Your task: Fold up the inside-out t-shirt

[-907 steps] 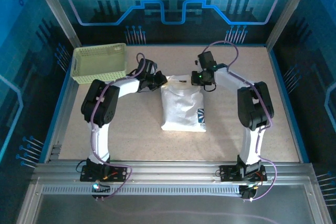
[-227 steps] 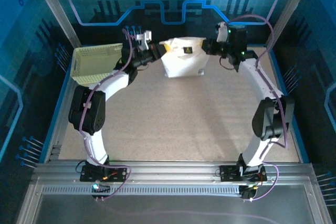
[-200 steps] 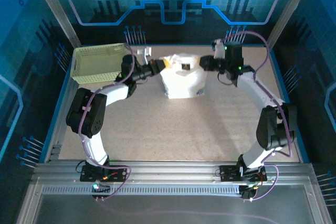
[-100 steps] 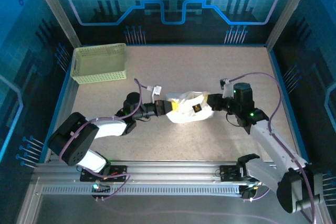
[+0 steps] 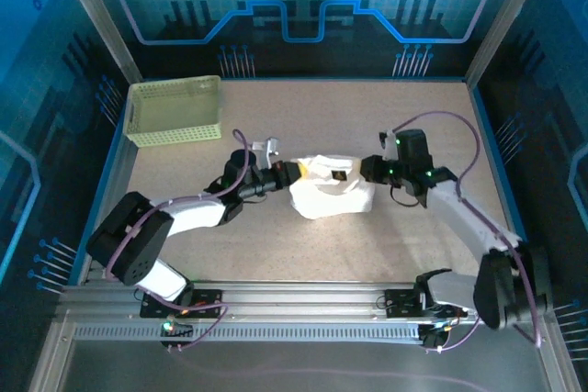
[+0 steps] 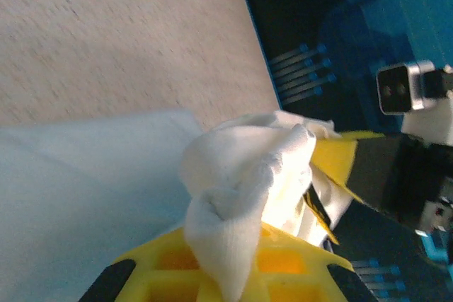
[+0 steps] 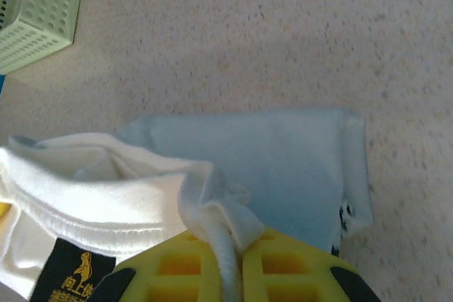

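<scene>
Top external view: the white t-shirt [image 5: 329, 192] hangs bunched between both arms near the middle of the table [image 5: 303, 117], its lower part lying on the surface. The left jaws are clamped tight on its left edge and the right jaws on its right edge, cloth pinched against yellow pads [image 7: 283, 266]. The pale green lattice basket [image 5: 175, 109] stands at the far-left corner, well apart; its contents cannot be told.

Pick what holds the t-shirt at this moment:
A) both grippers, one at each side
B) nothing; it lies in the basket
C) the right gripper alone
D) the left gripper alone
A: the left gripper and the right gripper are each shut on a bunch of the t-shirt, with white cloth pinched between the yellow fingers in both wrist views.
</scene>
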